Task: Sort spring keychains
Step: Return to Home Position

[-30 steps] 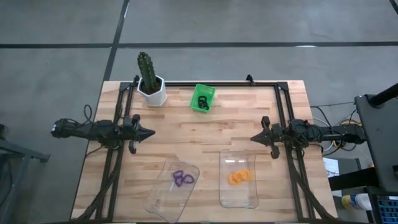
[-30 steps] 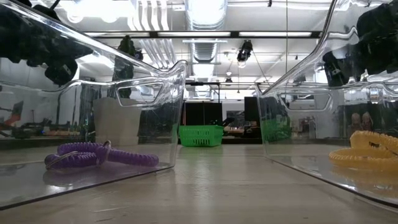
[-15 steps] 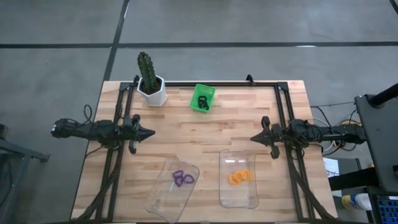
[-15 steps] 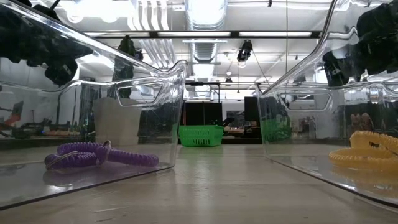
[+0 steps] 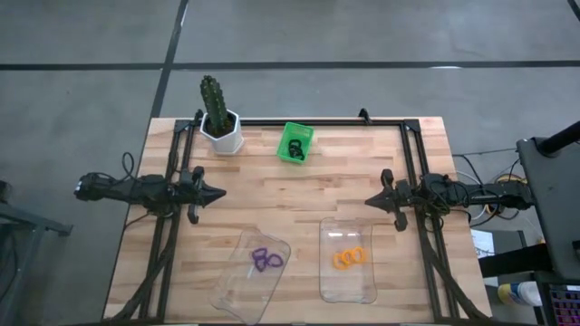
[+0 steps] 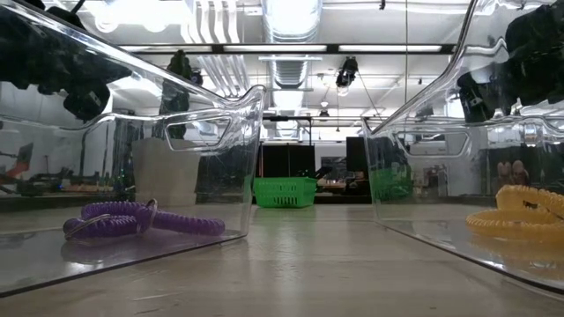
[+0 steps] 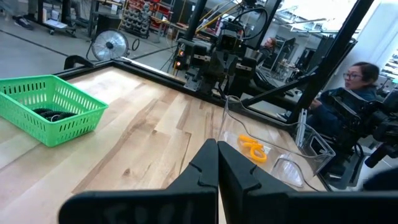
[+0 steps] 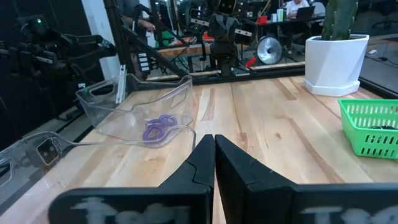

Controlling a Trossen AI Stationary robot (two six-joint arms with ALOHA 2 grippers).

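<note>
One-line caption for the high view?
Left gripper and right gripper parked shut; purple keychains in left tray, orange keychains in right tray.

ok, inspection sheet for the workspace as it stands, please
Surface: wooden table, no loose keychains seen on it.
Job's things: purple keychains in left clear tray; orange keychains in right clear tray; black keychains in green basket.
Clutter: potted cactus at the far left corner.
Grippers: left gripper and right gripper shut, empty, at opposite sides.
Cables: bundle off the right edge.
Surroundings: seated person, fan.
</note>
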